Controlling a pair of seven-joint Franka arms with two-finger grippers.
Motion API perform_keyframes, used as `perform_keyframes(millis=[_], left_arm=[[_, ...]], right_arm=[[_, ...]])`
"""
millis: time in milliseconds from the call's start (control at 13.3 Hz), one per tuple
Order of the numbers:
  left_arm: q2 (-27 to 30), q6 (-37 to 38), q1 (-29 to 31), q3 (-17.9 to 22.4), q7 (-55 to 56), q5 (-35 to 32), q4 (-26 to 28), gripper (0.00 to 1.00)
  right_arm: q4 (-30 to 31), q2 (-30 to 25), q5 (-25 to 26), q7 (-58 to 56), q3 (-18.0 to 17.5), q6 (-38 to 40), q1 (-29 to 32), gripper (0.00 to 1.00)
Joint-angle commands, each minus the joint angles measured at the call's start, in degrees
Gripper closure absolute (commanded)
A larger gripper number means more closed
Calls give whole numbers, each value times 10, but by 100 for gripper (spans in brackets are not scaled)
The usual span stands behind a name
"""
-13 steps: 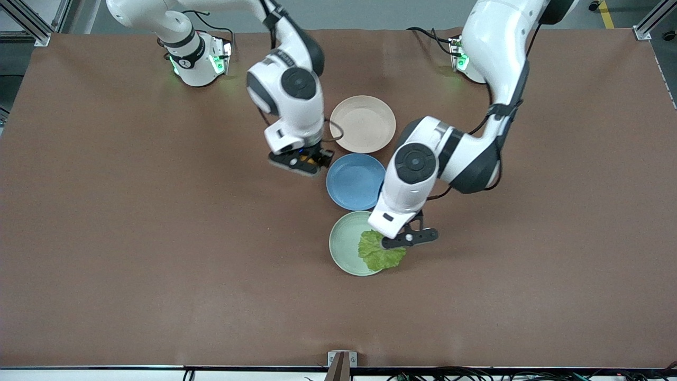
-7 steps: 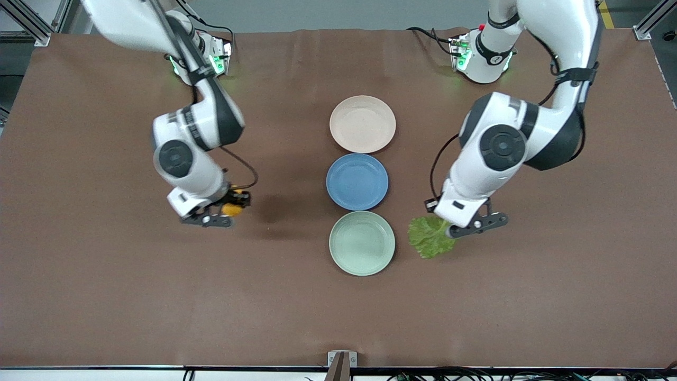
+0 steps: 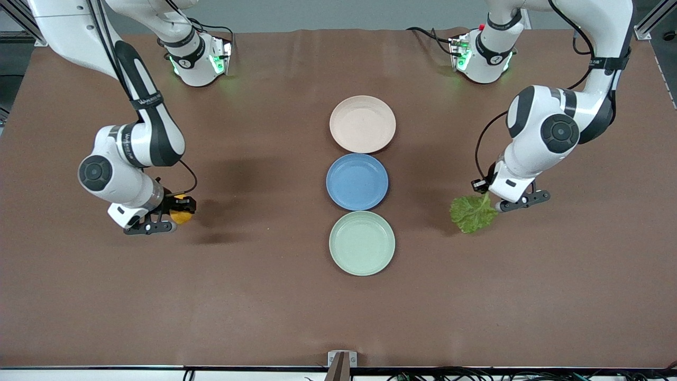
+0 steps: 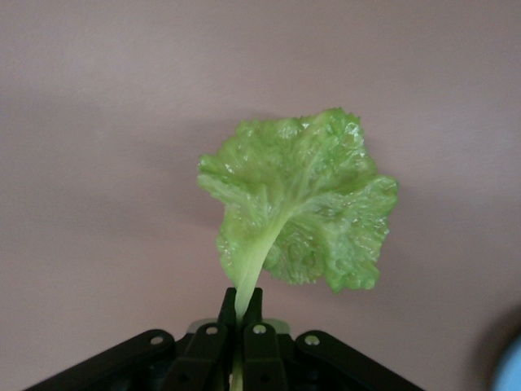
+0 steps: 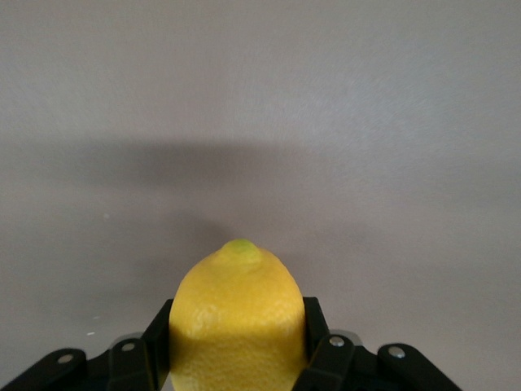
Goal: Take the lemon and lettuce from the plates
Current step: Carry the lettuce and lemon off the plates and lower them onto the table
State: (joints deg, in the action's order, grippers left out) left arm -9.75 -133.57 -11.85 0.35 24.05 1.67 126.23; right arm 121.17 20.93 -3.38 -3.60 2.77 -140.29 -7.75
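My right gripper is shut on the yellow lemon and holds it over bare table toward the right arm's end; the right wrist view shows the lemon clamped between both fingers. My left gripper is shut on the pale rib of the green lettuce over bare table toward the left arm's end; the left wrist view shows the leaf hanging from the closed fingers. The beige-pink plate and the pale green plate lie bare in the middle of the table.
A blue plate lies between the two task plates, forming a column with them. The brown table mat stretches wide on both sides of the plates. A small metal bracket sits at the table's near edge.
Both arms swung outward away from the plates: the right gripper carried the lemon toward the right arm's end, the left gripper carried the lettuce off the green plate toward the left arm's end.
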Motion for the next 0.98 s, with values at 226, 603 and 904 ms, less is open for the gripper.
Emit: perform_keyframes(millis=[226, 603, 904], left_arm=[[-5, -126, 50, -4, -64, 13, 103, 92], [-26, -136, 50, -4, -69, 13, 103, 49], [-1, -74, 50, -4, -102, 13, 58, 1]], right_arm=[[93, -27, -7, -33, -14, -72, 4, 98], [109, -27, -7, -34, -14, -74, 2, 97], [112, -24, -7, -34, -14, -73, -2, 90]])
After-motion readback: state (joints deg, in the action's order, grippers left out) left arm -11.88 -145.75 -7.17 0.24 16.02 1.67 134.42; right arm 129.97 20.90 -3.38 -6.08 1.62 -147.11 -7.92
